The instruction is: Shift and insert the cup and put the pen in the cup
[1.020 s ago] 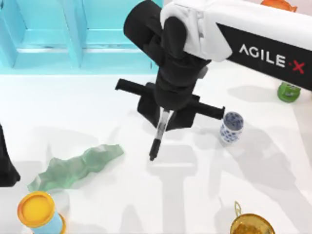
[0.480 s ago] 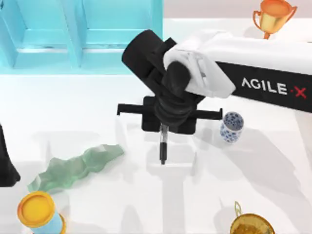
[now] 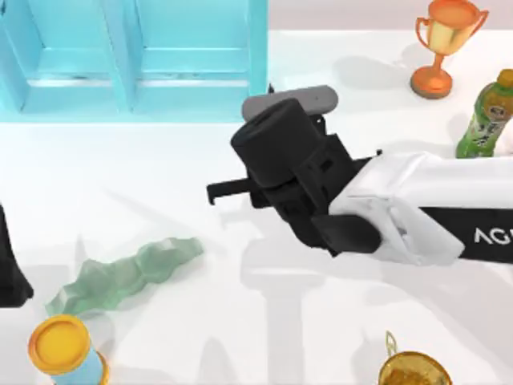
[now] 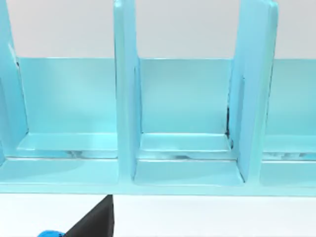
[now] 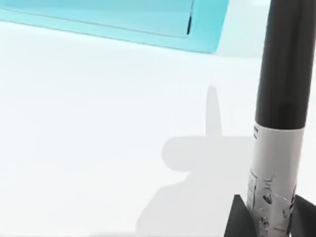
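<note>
1. The white counter (image 3: 160,176) has a blue shelf (image 3: 136,56) at its back.
2. My right end effector (image 5: 269,217) pinches the pen (image 5: 279,123) upright, mid-counter.
3. My left arm (image 3: 10,265) sits parked at the left edge.

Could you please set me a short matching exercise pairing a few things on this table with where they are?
Things:
1. pen
2. trophy
3. green bottle
4. blue cylinder with a yellow top

Places:
A. top view's lower left corner
B. held in the right gripper
C. far right corner
D. right edge, just nearer than the trophy

Pairs: 1-B, 2-C, 3-D, 4-A
</note>
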Available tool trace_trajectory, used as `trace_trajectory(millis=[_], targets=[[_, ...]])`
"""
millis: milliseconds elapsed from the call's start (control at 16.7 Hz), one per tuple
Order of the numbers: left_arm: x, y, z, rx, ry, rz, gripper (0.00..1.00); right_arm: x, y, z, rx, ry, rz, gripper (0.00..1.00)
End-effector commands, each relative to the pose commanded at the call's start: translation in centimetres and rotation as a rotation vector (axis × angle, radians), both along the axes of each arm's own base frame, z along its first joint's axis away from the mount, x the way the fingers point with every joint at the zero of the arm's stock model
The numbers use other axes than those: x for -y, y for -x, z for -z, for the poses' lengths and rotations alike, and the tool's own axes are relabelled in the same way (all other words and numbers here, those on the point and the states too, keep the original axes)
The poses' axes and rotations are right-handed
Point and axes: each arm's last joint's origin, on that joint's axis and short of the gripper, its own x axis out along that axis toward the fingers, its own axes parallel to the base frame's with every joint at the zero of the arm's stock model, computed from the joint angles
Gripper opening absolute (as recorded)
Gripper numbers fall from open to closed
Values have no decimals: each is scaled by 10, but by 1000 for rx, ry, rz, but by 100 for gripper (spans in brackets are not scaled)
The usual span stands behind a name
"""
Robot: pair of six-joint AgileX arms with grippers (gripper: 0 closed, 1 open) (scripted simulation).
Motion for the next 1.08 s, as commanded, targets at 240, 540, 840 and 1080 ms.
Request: trace_trajectory(millis=[240, 540, 840, 1080], targets=[[0, 0, 0, 0, 0, 0, 100, 23, 27, -8, 303, 3, 38, 0], [0, 0, 0, 0, 0, 0, 100, 58, 61, -20, 562, -31, 164, 0], [0, 0, 0, 0, 0, 0, 100, 84, 82, -24, 666, -55, 263, 0], [0, 0, 0, 0, 0, 0, 100, 86, 84, -24, 674, -57, 274, 0]])
